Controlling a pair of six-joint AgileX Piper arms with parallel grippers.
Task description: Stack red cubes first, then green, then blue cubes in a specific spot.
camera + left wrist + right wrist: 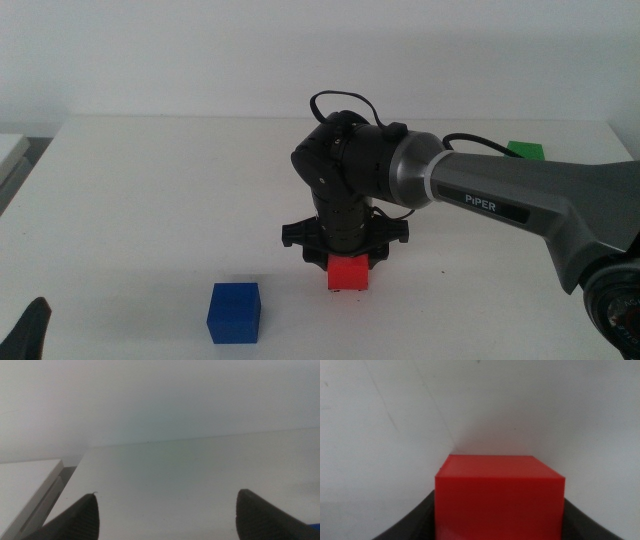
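My right gripper (347,258) points straight down at the middle of the table and is shut on the red cube (348,273). The right wrist view shows that red cube (500,500) filling the space between the two dark jaws. Its underside is at or just above the table; I cannot tell which. The blue cube (234,312) sits on the table to the left of it, nearer the front edge. The green cube (525,150) lies at the far right, behind the right arm. My left gripper (28,332) waits at the bottom left corner, open and holding nothing (167,510).
A white board (10,150) lies past the table's left edge, and it also shows in the left wrist view as a white board (27,485). The right arm's long grey link (520,195) crosses the table's right half. A black cable (340,100) loops above the wrist.
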